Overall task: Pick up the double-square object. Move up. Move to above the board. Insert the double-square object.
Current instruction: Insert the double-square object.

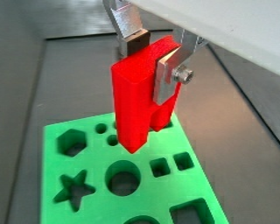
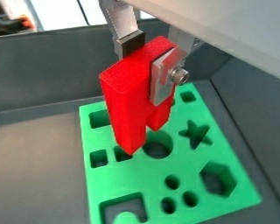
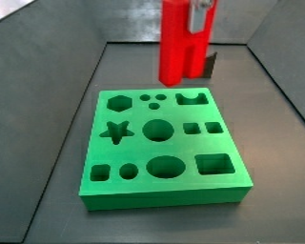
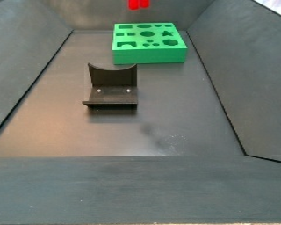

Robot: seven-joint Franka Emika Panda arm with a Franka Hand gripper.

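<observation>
Double-square object (image 1: 140, 101) is seen held by the gripper (image 1: 154, 66) in the air above the board (image 1: 90, 171). Its bright red body is clamped between the silver fingers (image 1: 170, 73), which are closed on its upper part; its two prongs point down and are not touching the green slab, as is shown in both wrist views. In a side view the red piece (image 3: 183, 43) hangs over the far edge of the board (image 3: 162, 181), near the notched cut-out. The board is laid flat on the dark floor of the bin (image 4: 167, 132), at its far end. The fixture (image 4: 110, 86) is placed near the middle of the floor, well apart from the board (image 4: 149, 41). No writing, label or brand can be read on any of these things.
</observation>
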